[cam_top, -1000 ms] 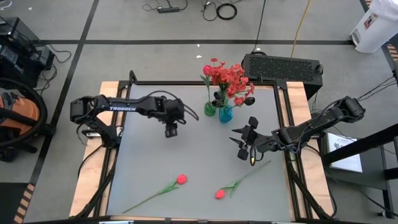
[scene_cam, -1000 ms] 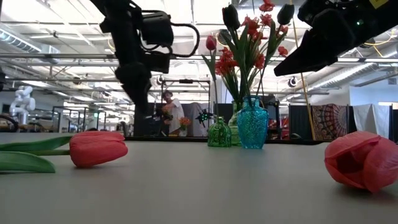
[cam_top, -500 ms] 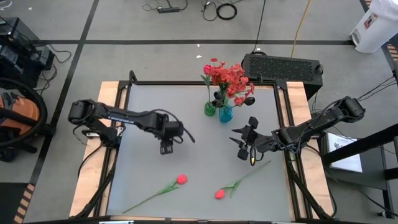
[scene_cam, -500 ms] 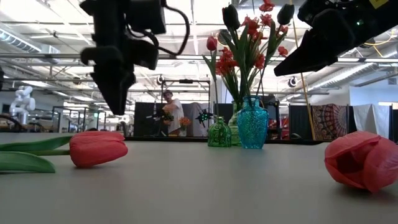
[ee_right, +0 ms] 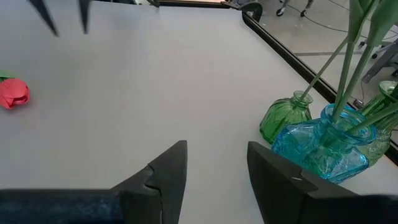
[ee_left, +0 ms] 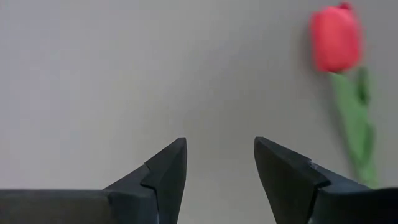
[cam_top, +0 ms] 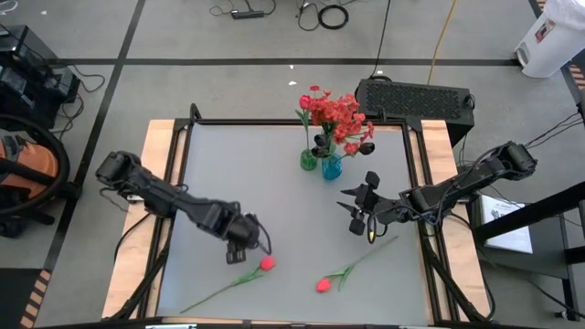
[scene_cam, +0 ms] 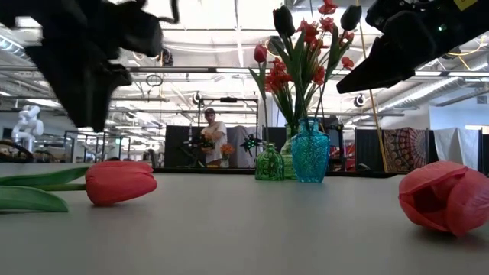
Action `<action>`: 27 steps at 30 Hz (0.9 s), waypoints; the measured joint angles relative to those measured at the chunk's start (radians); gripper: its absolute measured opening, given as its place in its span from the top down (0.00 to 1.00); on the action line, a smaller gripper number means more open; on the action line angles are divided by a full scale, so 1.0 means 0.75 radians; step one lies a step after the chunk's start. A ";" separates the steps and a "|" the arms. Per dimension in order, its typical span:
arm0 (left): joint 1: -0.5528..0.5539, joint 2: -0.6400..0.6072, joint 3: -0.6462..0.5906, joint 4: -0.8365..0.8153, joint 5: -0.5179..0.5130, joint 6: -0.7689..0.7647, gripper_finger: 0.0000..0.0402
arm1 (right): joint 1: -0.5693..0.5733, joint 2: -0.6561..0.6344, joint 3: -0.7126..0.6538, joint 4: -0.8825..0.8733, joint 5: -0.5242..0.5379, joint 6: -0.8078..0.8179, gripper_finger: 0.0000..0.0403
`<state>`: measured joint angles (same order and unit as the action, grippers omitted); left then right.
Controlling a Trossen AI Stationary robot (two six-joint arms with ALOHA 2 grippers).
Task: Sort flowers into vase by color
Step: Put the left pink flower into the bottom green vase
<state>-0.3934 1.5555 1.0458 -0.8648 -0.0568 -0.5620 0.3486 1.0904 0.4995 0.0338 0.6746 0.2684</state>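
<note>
Tulip lies loose on the tabletop; left gripper, jaws spread, hovers beside it, apparently for pickup.

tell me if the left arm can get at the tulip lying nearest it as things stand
Probably yes. The left pincer hangs open just beside that tulip, which lies flat on the table with nothing over it. The other tulip and the right pincer are well away.
</note>
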 joint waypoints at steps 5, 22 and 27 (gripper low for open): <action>-0.145 0.000 -0.001 0.086 -0.050 -0.214 0.51 | 0.000 0.000 0.000 -0.001 0.001 0.000 0.60; -0.447 0.000 -0.001 0.414 -0.203 -0.701 0.51 | 0.000 0.000 0.000 -0.001 0.000 0.000 0.60; -0.497 0.000 -0.001 0.414 -0.210 -0.933 0.51 | 0.000 0.000 0.000 -0.001 0.001 0.000 0.60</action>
<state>-0.7662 1.5557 1.0454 -0.5543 -0.2142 -1.2614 0.3485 1.0904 0.4995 0.0334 0.6750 0.2684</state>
